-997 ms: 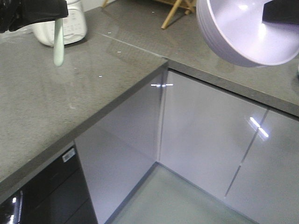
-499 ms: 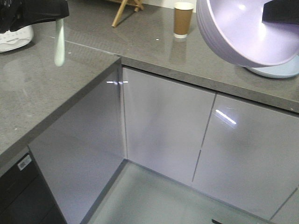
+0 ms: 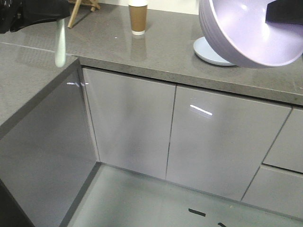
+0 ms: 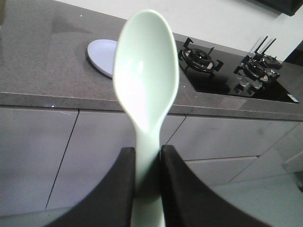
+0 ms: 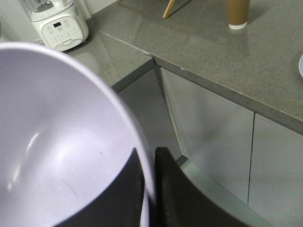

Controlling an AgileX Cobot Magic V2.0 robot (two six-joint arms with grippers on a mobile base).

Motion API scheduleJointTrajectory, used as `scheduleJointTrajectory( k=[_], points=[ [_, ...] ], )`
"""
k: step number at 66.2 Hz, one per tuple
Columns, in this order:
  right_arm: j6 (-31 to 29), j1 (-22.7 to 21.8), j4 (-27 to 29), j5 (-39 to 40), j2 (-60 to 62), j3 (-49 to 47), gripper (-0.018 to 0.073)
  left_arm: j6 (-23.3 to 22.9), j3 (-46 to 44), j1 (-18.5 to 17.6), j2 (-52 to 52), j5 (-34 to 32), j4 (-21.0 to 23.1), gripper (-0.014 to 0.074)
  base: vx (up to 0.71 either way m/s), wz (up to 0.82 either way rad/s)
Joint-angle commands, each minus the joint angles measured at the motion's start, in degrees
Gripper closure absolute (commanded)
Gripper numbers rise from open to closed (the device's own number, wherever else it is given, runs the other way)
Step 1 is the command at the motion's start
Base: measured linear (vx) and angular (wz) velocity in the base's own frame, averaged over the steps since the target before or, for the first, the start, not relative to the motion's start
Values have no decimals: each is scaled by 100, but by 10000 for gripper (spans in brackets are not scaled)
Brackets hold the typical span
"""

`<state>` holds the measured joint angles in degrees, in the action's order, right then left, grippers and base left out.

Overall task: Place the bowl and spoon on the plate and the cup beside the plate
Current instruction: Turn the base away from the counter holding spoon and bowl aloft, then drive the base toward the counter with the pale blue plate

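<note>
in mid-air, left fingers forward, pinching spoon

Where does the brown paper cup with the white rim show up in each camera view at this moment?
Front-facing view: the brown paper cup stands upright at the top, left of centre, on the grey speckled countertop.
Left wrist view: only a thin sliver of it, at the left edge near the top.
Right wrist view: at the top edge, right of centre, with only its lower part in frame.
Shared landmark: the countertop, which is visible in all three views.

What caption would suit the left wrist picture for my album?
The left gripper pinches the mint-green spoon by its handle, pale blue plate on the grey counter behind.
</note>
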<state>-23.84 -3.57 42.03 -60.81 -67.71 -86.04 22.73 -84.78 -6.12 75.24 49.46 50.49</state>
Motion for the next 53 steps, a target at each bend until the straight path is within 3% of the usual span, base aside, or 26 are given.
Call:
scheduleJointTrajectory(
  k=[1, 24, 53],
  points=[
    [-22, -19, 277, 292, 111, -166, 570, 9, -141, 14, -164, -215, 323, 603, -5, -26],
    [-22, -19, 277, 285, 111, -166, 570, 9, -141, 14, -164, -215, 323, 603, -4, -19],
    [-22, -19, 277, 286, 123, -166, 570, 9, -141, 14, -164, -215, 323, 603, 2, 2]
  ],
)
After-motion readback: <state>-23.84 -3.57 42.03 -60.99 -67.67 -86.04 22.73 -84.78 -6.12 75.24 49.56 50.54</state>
